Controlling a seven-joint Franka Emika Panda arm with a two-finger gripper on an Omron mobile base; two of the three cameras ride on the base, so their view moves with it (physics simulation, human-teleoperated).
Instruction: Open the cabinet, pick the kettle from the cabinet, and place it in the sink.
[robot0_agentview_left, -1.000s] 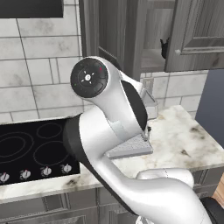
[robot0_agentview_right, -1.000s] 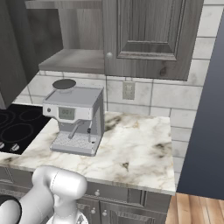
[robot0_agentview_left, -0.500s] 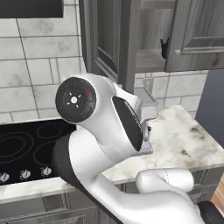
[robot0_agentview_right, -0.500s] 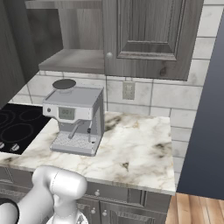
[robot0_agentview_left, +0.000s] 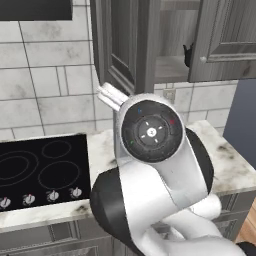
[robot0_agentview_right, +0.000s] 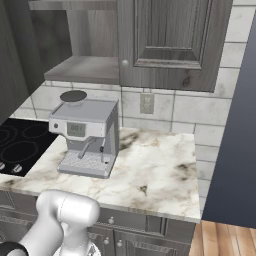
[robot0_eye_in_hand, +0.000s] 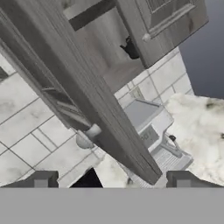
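Note:
The cabinet (robot0_agentview_left: 120, 45) has its left door (robot0_eye_in_hand: 87, 100) swung open, and that door runs edge-on across the hand view with its round knob (robot0_eye_in_hand: 92, 131) just ahead of the fingertips. My gripper (robot0_eye_in_hand: 111, 181) is open, its two tips wide apart and nothing between them. The black kettle (robot0_eye_in_hand: 130, 47) stands on the inner shelf, half hidden behind the closed right door (robot0_agentview_right: 170, 40). Part of the kettle (robot0_agentview_left: 188, 54) peeks past that door's edge. The sink is out of view.
A silver coffee machine (robot0_agentview_right: 87, 135) stands on the marble counter (robot0_agentview_right: 155, 175) below the open shelf (robot0_agentview_right: 85, 67). A black stovetop (robot0_agentview_left: 35, 170) lies to the left. My arm's large joint (robot0_agentview_left: 150, 132) covers the middle of the left base view.
The gripper has opened and let go of the door knob. The arm's big joint has swung to the right and lower in the left base view. The door stays open.

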